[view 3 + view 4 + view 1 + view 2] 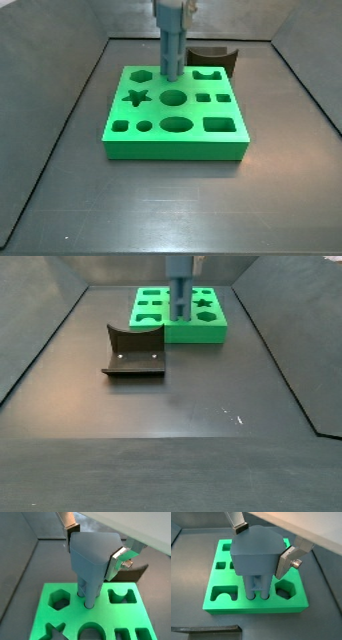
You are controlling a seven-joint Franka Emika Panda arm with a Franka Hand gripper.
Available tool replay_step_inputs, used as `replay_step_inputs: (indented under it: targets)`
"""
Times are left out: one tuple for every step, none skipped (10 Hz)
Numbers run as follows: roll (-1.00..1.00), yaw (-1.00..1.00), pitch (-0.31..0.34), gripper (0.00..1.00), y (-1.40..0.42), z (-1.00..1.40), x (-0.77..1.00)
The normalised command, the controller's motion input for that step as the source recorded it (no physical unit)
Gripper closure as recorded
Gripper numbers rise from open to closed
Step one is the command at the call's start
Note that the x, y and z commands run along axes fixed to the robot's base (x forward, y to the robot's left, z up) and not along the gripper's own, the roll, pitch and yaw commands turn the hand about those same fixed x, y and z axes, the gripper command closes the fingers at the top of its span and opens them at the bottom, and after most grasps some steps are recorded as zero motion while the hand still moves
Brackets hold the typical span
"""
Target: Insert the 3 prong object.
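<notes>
My gripper (93, 554) is shut on the wide upper body of the blue-grey 3 prong object (90, 559), seen in both wrist views (256, 554). It hangs upright, and its thin prongs (256, 592) reach down to the top of the green block (100, 614) with shaped holes, at the holes between the hexagon hole (59, 599) and the notched hole (121, 596). How deep the prongs sit I cannot tell. In one side view the object (173, 45) (179, 286) stands on the block's (174, 112) (181, 316) rear middle, in the other on its front middle.
A dark L-shaped fixture (134, 353) stands on the grey floor in front of the block in a side view and behind it in another (214, 55). Grey walls (54, 90) enclose the work area.
</notes>
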Motion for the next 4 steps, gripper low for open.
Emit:
replay_step_inputs:
  targets:
    - [-0.07,0.0,-0.094,1.0,0.0,-0.45,0.0]
    - [-0.04,0.0,-0.103,1.0,0.0,-0.38,-0.03]
    - [-0.14,0.0,-0.09,1.0,0.03,-0.26,0.0]
    - [-0.01,0.0,0.0,1.0,0.0,0.0,0.0]
